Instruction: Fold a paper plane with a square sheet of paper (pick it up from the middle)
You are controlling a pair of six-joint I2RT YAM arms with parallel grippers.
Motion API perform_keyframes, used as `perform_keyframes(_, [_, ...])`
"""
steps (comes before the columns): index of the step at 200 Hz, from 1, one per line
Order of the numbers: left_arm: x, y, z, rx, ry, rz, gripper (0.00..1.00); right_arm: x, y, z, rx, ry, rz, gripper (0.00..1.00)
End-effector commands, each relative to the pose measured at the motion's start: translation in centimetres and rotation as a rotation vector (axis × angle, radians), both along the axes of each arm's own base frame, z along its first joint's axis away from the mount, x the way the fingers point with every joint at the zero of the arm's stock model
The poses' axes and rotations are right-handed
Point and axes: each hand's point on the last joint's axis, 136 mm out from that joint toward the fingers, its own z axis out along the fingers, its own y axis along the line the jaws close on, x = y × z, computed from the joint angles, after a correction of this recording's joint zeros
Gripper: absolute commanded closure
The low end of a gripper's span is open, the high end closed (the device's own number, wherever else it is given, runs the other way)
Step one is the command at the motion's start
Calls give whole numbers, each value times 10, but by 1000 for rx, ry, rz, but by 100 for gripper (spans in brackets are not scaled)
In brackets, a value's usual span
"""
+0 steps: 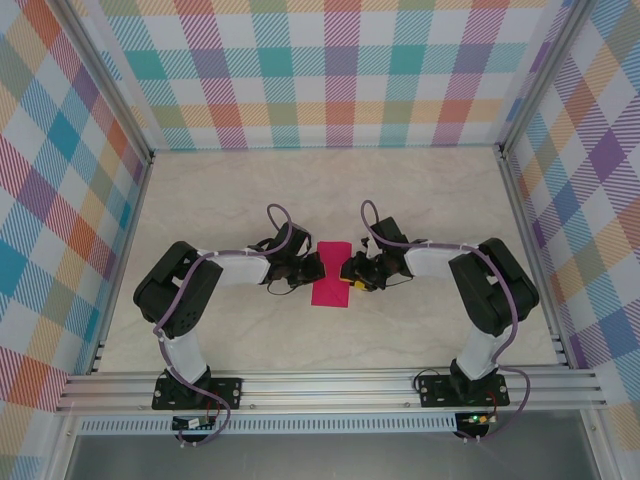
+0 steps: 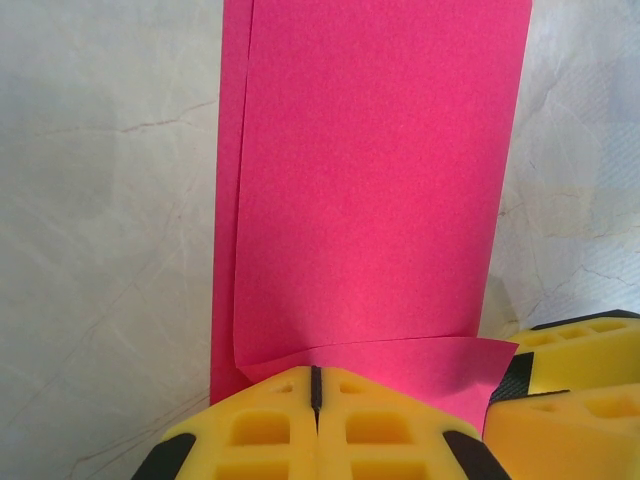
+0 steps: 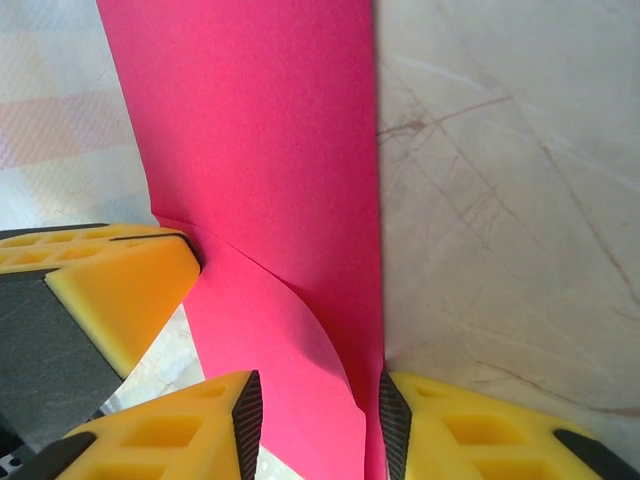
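The pale marble-patterned bench [image 1: 420,200] takes up most of the top view, closed in by plaid-printed walls [image 1: 330,70]. The two black-and-white arms bend inward from their bases, the left arm [image 1: 180,295] and the right arm [image 1: 490,285] meeting near the middle of the bench.

Between them lies the thin magenta-pink sheet of paper [image 2: 370,170]. It is already doubled into a long strip, with a second layer showing along one long edge. Most of it rests flat on the bench, but the edge nearest the hands curls up.

The left hand [image 2: 313,375] has its yellow foam fingers pressed together with only a hairline seam between them. The lifted paper edge runs into their tips and puckers there, so it looks nipped on the sheet. The right hand [image 3: 320,390] stands just beside it with its fingers [image 3: 215,425] apart, and the curled paper rises in the gap between them without being clamped.

The sheet will be almost weightless and limp. It bows under its own curl and will crease wherever it is pinched, so a hard or skewed grip would probably leave a stray fold or a tear. On the smooth bench it is likely to slide rather than stay put. The best hold is on the raised edge, gripped squarely and near the strip's middle, while the other hand steadies it.
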Motion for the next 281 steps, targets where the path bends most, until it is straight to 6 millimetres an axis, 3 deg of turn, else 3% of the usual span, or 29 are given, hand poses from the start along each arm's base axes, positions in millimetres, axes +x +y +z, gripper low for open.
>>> perform_keyframes(1, [-9, 8, -7, 48, 15, -4, 100, -2, 6, -10, 26, 21, 5, 61])
perform_keyframes(94, [-6, 14, -1, 58, -7, 35, 100, 2, 7, 7, 69, -22, -1, 60])
perform_keyframes(203, [-5, 12, 2, 40, -11, 37, 99, 2, 14, 8, 114, -3, 15, 59])
perform_keyframes(281, [-2, 4, 10, -1, -21, 28, 96, 0, 22, 8, 149, 12, 67, 75])
